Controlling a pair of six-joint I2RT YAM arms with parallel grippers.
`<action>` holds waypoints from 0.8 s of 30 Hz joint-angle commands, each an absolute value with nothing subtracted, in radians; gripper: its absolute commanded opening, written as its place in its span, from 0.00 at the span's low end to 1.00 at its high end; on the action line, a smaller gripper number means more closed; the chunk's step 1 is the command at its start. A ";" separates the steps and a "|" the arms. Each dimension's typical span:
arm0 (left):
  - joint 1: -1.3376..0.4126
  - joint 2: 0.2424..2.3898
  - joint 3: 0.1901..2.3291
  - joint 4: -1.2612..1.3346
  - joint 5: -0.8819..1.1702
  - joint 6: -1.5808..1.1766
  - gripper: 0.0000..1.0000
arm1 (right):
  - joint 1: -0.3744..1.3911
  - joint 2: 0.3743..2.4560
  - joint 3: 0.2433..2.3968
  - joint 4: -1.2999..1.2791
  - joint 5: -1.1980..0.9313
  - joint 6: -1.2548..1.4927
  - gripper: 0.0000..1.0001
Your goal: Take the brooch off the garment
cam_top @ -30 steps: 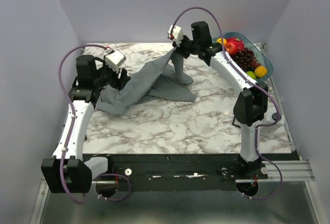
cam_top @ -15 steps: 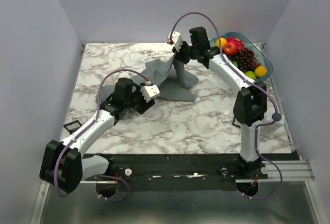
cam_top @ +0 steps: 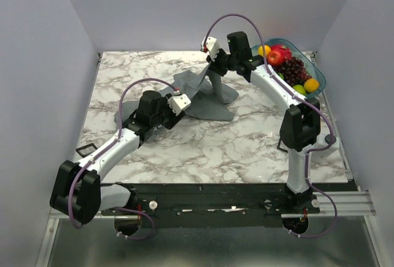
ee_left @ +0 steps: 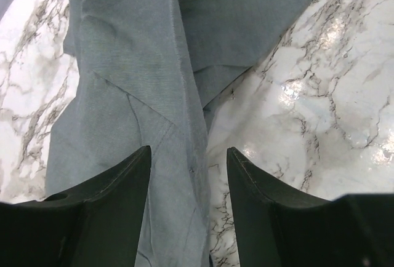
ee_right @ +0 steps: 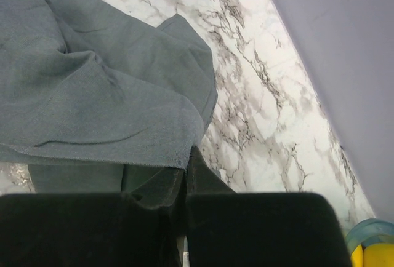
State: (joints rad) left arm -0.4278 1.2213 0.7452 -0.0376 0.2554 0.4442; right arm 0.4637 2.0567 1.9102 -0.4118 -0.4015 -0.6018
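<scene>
The grey garment [cam_top: 206, 102] lies crumpled on the marble table, with one part pulled up into a peak. My right gripper [cam_top: 211, 69] is shut on that peak and holds it above the table; in the right wrist view the fabric [ee_right: 92, 95] hangs from the closed right gripper [ee_right: 188, 156]. My left gripper [cam_top: 184, 107] is partly open and closing, well above the table near the garment's middle. In the left wrist view the left gripper [ee_left: 188, 162] straddles a fold of cloth [ee_left: 135, 64] and holds nothing. The blue brooch shows in no view.
A teal bowl [cam_top: 319, 70] of fruit stands at the back right corner, behind the right arm. Lilac walls enclose the table on the left, back and right. Bare marble [cam_top: 246, 150] lies in front of the garment.
My left gripper let go of the garment's left side and swung from the back left down toward the table's middle. The garment's left part dropped flat. The right gripper lowered slightly.
</scene>
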 commanded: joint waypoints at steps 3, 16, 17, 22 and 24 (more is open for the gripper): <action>-0.430 1.270 0.778 -0.046 0.339 0.407 0.57 | 0.469 2.010 1.911 -0.399 -0.379 -0.597 0.09; -0.399 1.370 0.879 -0.164 0.353 0.440 0.00 | 0.468 2.023 1.887 -0.434 -0.315 -0.646 0.48; -0.385 1.370 0.884 -0.169 0.362 0.434 0.00 | 0.457 2.023 1.882 -0.464 -0.305 -0.681 0.61; -0.327 1.408 0.954 -0.238 0.443 0.376 0.00 | 0.353 1.977 1.809 -0.639 -0.356 -0.676 0.75; -0.292 1.426 0.980 -0.253 0.482 0.328 0.00 | 0.321 1.982 1.799 -0.784 -0.417 -0.727 0.72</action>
State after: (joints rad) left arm -0.3496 1.3880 0.9115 -0.1951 0.3790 0.4122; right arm 0.4019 2.0212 1.8301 -0.5323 -0.3504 -0.6659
